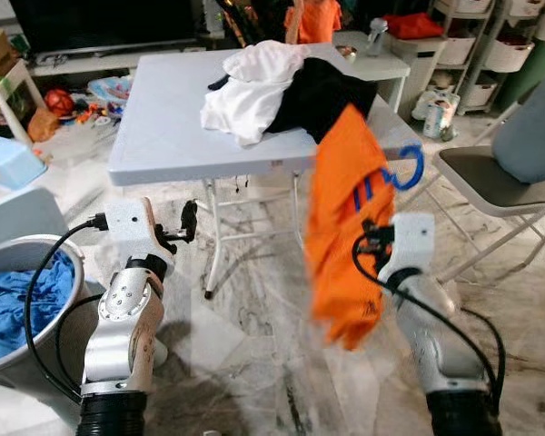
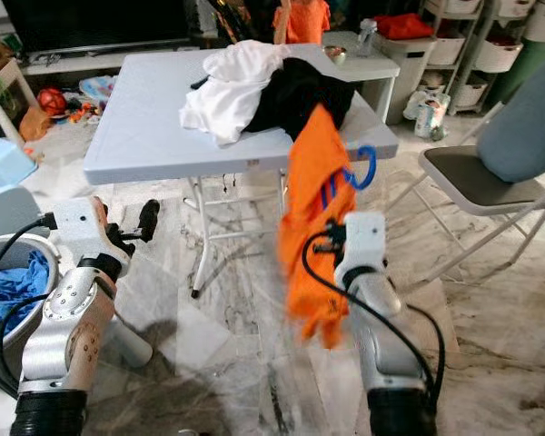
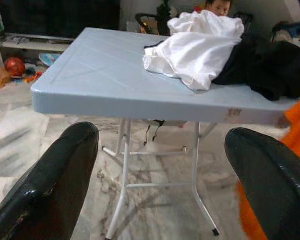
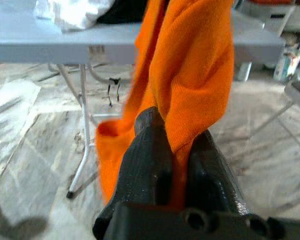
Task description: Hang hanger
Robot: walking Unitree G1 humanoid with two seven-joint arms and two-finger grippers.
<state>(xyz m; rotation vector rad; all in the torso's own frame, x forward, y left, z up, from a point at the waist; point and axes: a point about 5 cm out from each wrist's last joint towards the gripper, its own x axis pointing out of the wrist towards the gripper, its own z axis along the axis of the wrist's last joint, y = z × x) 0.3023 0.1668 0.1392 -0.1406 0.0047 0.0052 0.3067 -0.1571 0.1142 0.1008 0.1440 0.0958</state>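
An orange garment on a blue hanger hangs in the air in front of the near right corner of the grey folding table. My right gripper is shut on a fold of the orange cloth, and the cloth drapes over its fingers. The hanger's blue hook sticks out to the right of the cloth. My left gripper is held low in front of the table's left half, open with nothing between its fingers.
A white garment and a black one lie heaped on the table. A grey basin with blue cloth stands at my left. A folding chair is at the right. A person in orange and storage shelves are behind the table.
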